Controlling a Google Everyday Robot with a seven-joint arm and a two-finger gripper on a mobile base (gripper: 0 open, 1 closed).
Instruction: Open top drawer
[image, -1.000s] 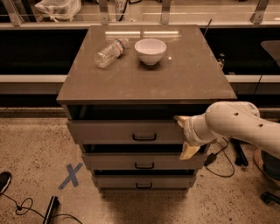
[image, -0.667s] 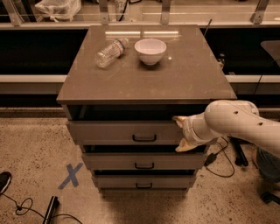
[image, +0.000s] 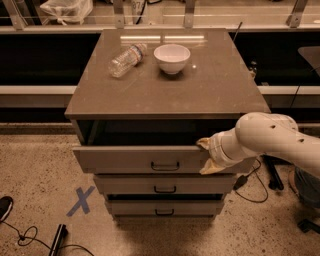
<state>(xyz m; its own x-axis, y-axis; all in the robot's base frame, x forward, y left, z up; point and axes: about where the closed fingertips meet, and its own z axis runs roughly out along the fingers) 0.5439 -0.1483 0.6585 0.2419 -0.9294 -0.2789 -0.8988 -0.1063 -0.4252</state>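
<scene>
Looking at my feed, the top drawer (image: 130, 159) is only partway out, dark gap above its front, so more pulling is left. The gripper (image: 206, 156) sits against the front's right end; can't tell if it's clamped.

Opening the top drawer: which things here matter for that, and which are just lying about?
For the job:
top drawer, partly open
hand, at the right end of its front

Lying about:
bottle and bowl on the cabinet top
blue X on the floor
</scene>
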